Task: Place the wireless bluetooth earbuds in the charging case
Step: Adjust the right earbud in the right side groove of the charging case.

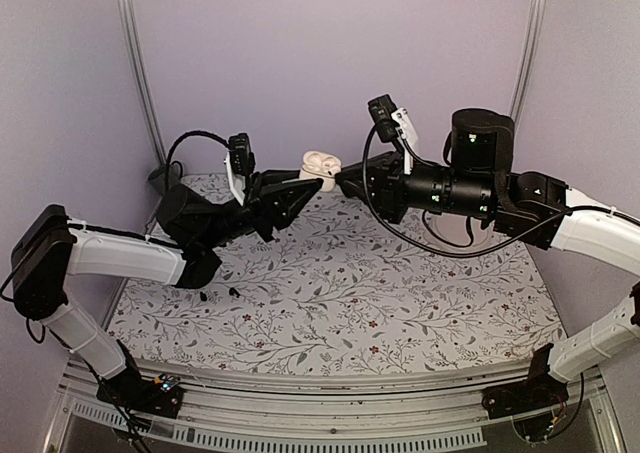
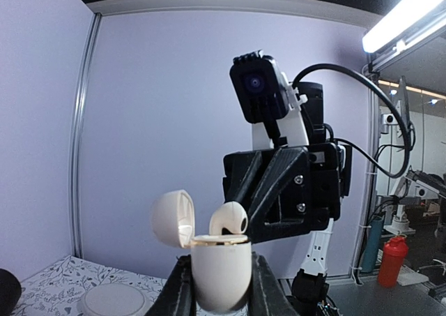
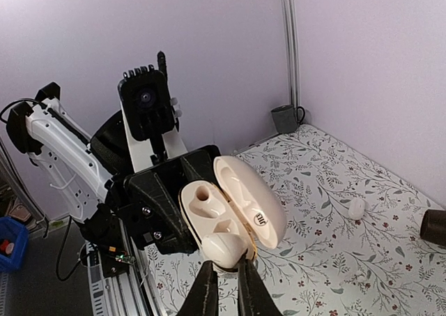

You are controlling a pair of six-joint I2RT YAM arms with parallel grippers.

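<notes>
Pinching white earbud [image 3: 226, 245] at open case [image 3: 198, 206]: right end effector [image 3: 226, 266], near-closed.

**Cream and black above a flowered print**

The left claw [image 1: 310, 185] and right claw [image 3: 226, 266] are black. In the left claw, the charging case [image 2: 221, 271] is glossy cream-white; the earbud [image 2: 228, 222] at the right claw matches it. Beneath both, the table [image 1: 400, 303] is white with grey leafy vines and tiny dark-red flowers.
</notes>
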